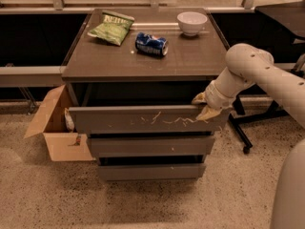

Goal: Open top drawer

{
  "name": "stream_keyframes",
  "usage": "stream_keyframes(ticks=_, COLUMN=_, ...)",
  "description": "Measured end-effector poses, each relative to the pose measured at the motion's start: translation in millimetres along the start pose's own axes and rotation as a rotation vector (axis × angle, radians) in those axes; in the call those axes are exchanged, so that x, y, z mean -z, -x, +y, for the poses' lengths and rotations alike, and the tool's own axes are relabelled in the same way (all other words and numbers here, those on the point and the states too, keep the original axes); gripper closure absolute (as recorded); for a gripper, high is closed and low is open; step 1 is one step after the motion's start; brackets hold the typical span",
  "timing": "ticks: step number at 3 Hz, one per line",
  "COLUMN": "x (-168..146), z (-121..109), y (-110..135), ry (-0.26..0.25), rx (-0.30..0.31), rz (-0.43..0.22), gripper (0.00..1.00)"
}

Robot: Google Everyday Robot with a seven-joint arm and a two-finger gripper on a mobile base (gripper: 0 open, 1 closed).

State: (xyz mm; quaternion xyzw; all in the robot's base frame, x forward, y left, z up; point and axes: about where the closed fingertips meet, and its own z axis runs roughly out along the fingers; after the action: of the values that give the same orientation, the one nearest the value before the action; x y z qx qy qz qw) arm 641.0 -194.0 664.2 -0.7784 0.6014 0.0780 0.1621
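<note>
The gripper (205, 107) is seen below the counter's (190, 58) front right corner, its jaws clamped over the top edge of the wide grey-brown, white-scratched top drawer (128, 120), one finger behind the panel and one in front. The drawer front is held forward of the counter's front edge, partly open.

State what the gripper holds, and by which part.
The gripper sits at the right end of the upper edge of the top drawer; whether it clamps that edge cannot be told.
</note>
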Motion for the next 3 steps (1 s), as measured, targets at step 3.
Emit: stream_keyframes(ticks=3, x=13.0, z=-2.2, y=4.4, ry=0.000, rx=0.000, rz=0.000, gripper=0.74)
